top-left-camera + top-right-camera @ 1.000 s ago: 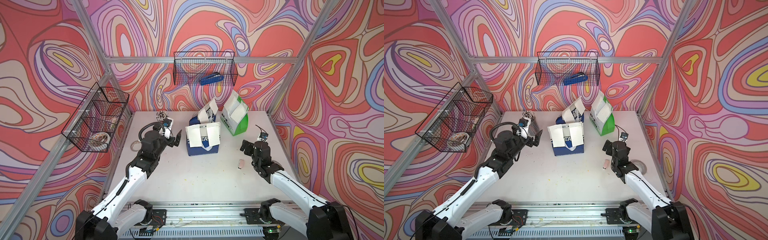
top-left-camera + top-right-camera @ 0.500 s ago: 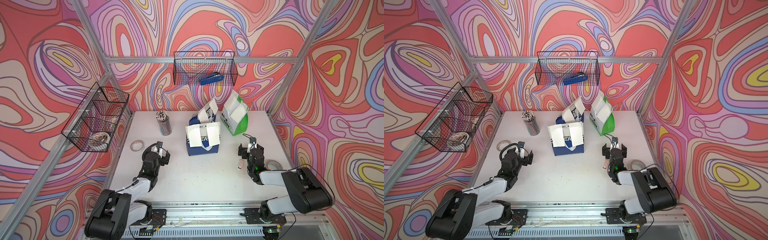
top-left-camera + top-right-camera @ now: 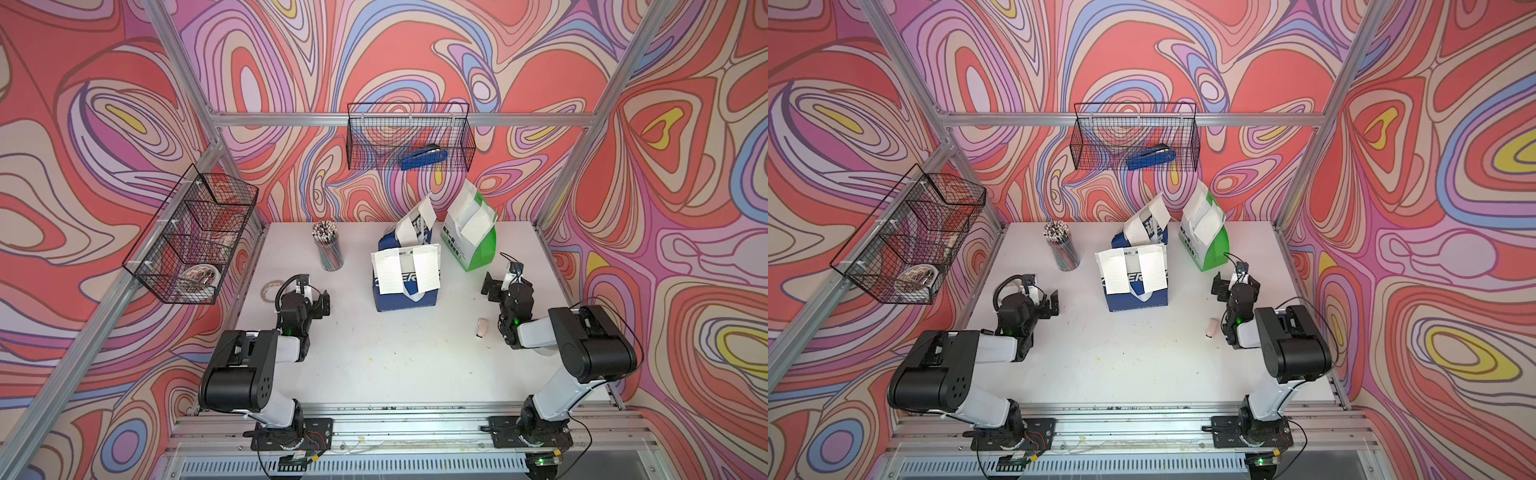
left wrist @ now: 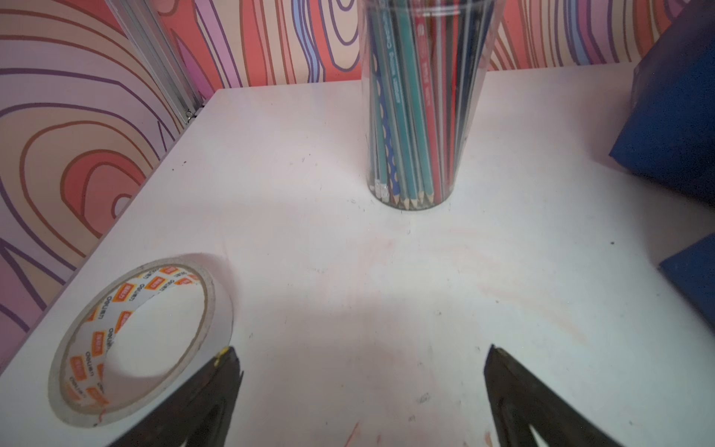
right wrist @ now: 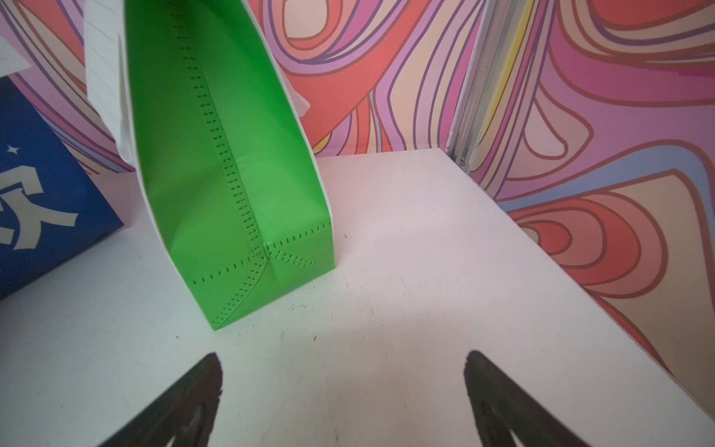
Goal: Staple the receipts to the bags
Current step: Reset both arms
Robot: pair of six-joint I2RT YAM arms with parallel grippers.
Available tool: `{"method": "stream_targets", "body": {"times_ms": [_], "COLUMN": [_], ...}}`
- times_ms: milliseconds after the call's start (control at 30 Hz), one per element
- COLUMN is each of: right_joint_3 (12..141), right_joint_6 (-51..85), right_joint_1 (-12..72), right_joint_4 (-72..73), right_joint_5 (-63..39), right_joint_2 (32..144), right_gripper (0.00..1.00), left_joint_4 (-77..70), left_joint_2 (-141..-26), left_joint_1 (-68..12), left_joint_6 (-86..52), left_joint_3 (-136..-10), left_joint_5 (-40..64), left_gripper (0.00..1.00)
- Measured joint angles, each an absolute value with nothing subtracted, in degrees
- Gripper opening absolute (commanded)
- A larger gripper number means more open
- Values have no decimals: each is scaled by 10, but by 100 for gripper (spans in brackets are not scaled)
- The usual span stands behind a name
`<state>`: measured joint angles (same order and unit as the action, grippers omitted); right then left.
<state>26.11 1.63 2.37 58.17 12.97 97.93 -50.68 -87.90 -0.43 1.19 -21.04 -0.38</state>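
Observation:
Three bags stand at the back middle of the table in both top views. Two white receipts hang over the front blue-white bag. Behind it the blue bag with Chinese characters and the green-white bag each carry a receipt at the top. My left gripper is open and empty, low over the table left of the bags. My right gripper is open and empty, just in front of the green bag.
A blue stapler lies in the wire basket on the back wall. A clear cup of pencils and a tape roll stand near my left gripper. A small pale object lies by the right arm. A second wire basket hangs on the left wall.
The left gripper has drawn back from the bags toward the front rail, both arms have folded down, and both grippers now sit lower over the table. Both stayed open. The bags have not moved.

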Motion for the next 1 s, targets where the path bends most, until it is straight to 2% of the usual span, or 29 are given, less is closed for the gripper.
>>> {"method": "stream_targets", "body": {"times_ms": [1000], "right_joint_3": [261], "right_joint_6": [22], "right_joint_1": [23], "right_joint_4": [559], "right_joint_5": [126], "right_joint_2": [979], "right_gripper": [98], "left_joint_4": [-493], "left_joint_2": [-880], "left_joint_1": [-4], "left_joint_6": [2], "left_joint_3": [-216], "left_joint_5": [-4], "left_gripper": [100]}}
